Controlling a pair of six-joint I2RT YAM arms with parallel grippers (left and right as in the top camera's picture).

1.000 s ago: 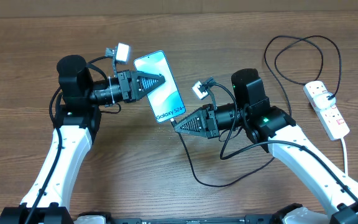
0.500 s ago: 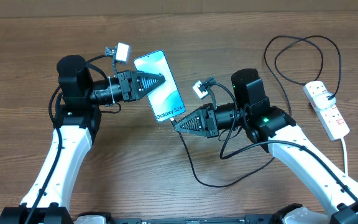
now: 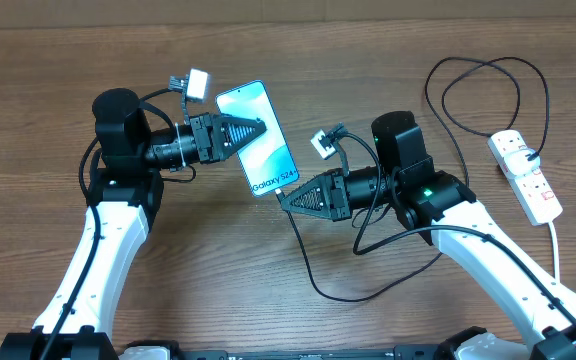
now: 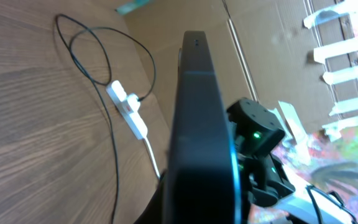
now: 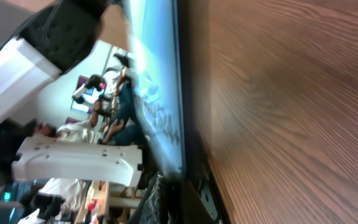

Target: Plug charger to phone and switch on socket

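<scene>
The phone (image 3: 256,140), screen lit light blue and reading "Galaxy S24", is held off the table by my left gripper (image 3: 259,129), shut on its left edge. In the left wrist view the phone's dark edge (image 4: 201,124) fills the middle. My right gripper (image 3: 283,199) is shut on the charger's plug tip, right at the phone's bottom end. In the right wrist view the phone's lit screen (image 5: 157,93) meets the jaws (image 5: 179,190). The thin black charger cable (image 3: 313,275) loops across the table to the white socket strip (image 3: 525,176) at the right.
The socket's thick white cord (image 3: 555,245) runs toward the front right. The black cable makes loops (image 3: 488,85) at the back right. The socket also shows in the left wrist view (image 4: 128,106). Bare wooden table (image 3: 218,270) lies between the arms.
</scene>
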